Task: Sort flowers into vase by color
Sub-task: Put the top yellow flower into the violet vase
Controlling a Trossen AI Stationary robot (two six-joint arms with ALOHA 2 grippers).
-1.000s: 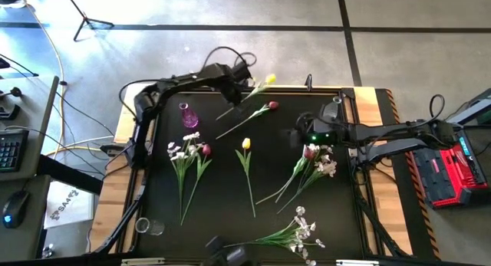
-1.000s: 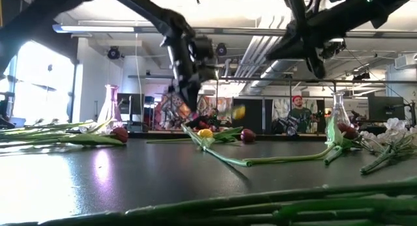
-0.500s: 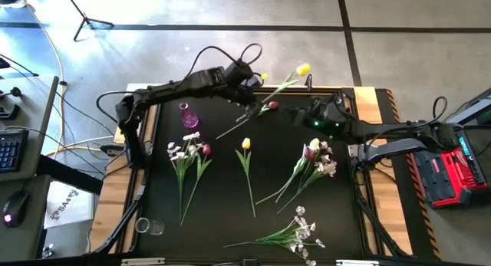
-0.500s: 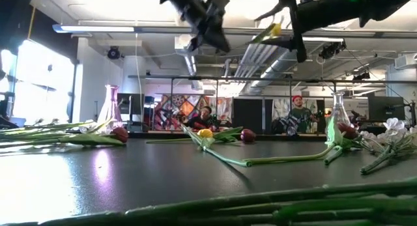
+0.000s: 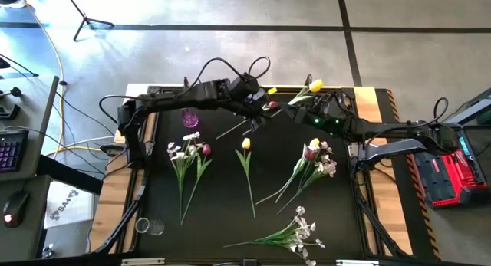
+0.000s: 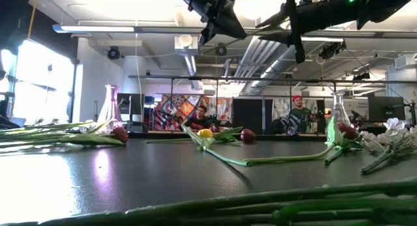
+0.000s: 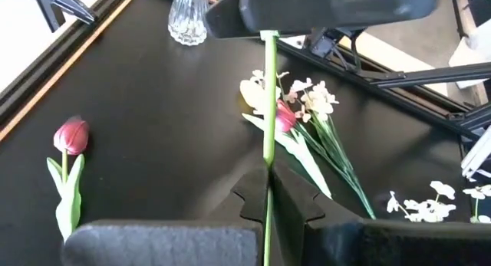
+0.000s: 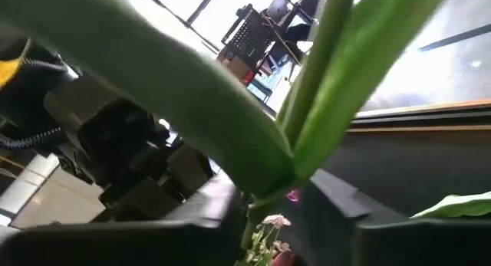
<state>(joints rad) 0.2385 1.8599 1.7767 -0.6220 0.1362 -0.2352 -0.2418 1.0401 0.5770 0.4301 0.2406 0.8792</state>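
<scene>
Gripping a yellow tulip (image 5: 315, 86) by its stem, the left gripper (image 5: 255, 113) hangs above the far middle of the table (image 5: 230, 197) — its fingers (image 7: 291, 201) are pinched on the green stalk, which runs straight out from them toward the other arm. The right gripper (image 5: 301, 114) sits close by at the same stem; leaf and stalk pass between its fingers (image 8: 337, 201), but whether they press on it I cannot tell. The yellow bloom pokes out past the far edge of the table, well off the surface.

Just beside the two grippers, a red tulip (image 5: 272, 106) lies on the dark mat with its stem running toward the left side. A pink vase (image 5: 188, 116) stands near the far left part of the mat. A clear vase (image 7: 187, 19) stands near the table's edge on the right side.

Nearer the middle, another yellow tulip (image 5: 246, 144) lies flat. To its left is a bunch of white blossoms with a red tulip (image 5: 186, 152); to its right, a mixed bunch (image 5: 314, 160) of red, yellow and white. A white spray (image 5: 295, 231) lies at the near edge, and a small glass (image 5: 149, 226) rests at the near left corner.
</scene>
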